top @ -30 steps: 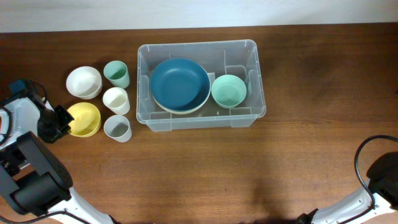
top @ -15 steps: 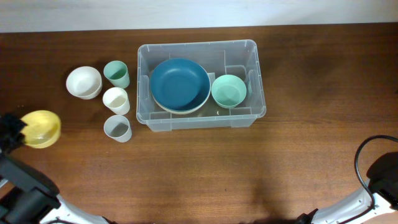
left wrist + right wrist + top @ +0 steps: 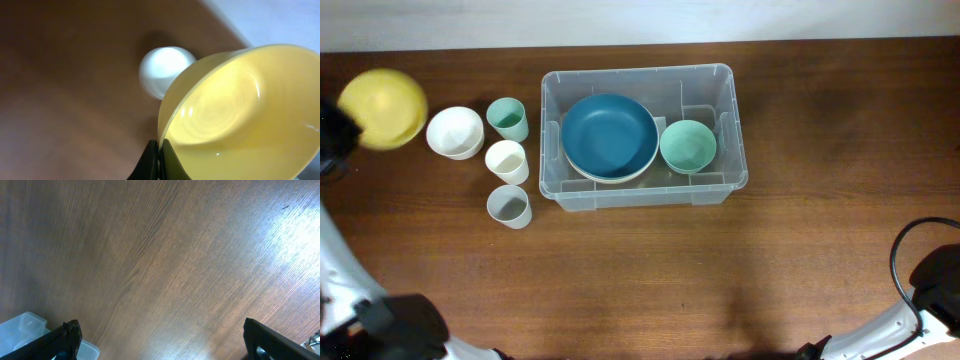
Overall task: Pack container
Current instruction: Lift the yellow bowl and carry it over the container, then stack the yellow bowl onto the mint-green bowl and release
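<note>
The clear plastic container (image 3: 735,95) sits at the table's middle back and holds a dark blue bowl (image 3: 610,135) and a mint green bowl (image 3: 688,146). My left gripper (image 3: 159,155) is shut on the rim of a yellow bowl (image 3: 235,110) and holds it raised at the far left in the overhead view (image 3: 383,108), left of a white bowl (image 3: 455,132). The white bowl also shows below in the left wrist view (image 3: 164,70). My right gripper (image 3: 160,335) is open and empty over bare wood; a corner of the container (image 3: 22,327) shows at its left.
A mint green cup (image 3: 507,119), a white cup (image 3: 506,161) and a grey cup (image 3: 509,206) stand in a column left of the container. The right arm's base and cable (image 3: 920,270) are at the bottom right corner.
My left gripper took the yellow bowl from the table beside the cups, lifted it, and swung it from the left edge up toward the back left.
</note>
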`<action>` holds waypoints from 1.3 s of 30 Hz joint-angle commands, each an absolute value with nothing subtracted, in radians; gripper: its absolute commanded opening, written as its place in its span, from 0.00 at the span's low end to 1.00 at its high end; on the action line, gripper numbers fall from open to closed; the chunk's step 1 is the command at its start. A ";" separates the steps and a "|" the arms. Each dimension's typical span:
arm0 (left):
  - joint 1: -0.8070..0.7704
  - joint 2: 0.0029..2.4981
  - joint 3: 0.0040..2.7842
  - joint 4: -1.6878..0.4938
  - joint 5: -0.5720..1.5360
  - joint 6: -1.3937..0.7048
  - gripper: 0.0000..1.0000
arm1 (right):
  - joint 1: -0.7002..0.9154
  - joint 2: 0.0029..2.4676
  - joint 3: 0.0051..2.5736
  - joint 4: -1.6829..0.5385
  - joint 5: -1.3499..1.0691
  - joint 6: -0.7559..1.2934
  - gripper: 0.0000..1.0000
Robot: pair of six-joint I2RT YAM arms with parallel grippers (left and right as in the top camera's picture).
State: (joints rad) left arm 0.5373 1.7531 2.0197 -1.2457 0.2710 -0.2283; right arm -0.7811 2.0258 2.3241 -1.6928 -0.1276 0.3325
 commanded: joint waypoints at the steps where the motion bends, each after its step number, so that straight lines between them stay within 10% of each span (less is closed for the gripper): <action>1: 0.389 1.687 2.042 -1.219 0.356 -0.224 0.01 | -0.779 2.016 2.321 -1.695 -0.119 0.326 0.99; 17: -0.306 1.867 2.041 -0.950 0.332 -0.269 0.01 | -0.779 2.016 2.321 -1.695 -0.119 0.326 0.99; 39: -0.458 2.212 2.041 -0.845 0.258 -0.292 0.01 | -0.779 2.016 2.321 -1.695 -0.119 0.326 0.99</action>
State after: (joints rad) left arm -0.4610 2.1902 2.0293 -0.8444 0.3019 -0.2817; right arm -0.7811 2.0262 2.3241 -1.6924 -0.1276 0.3328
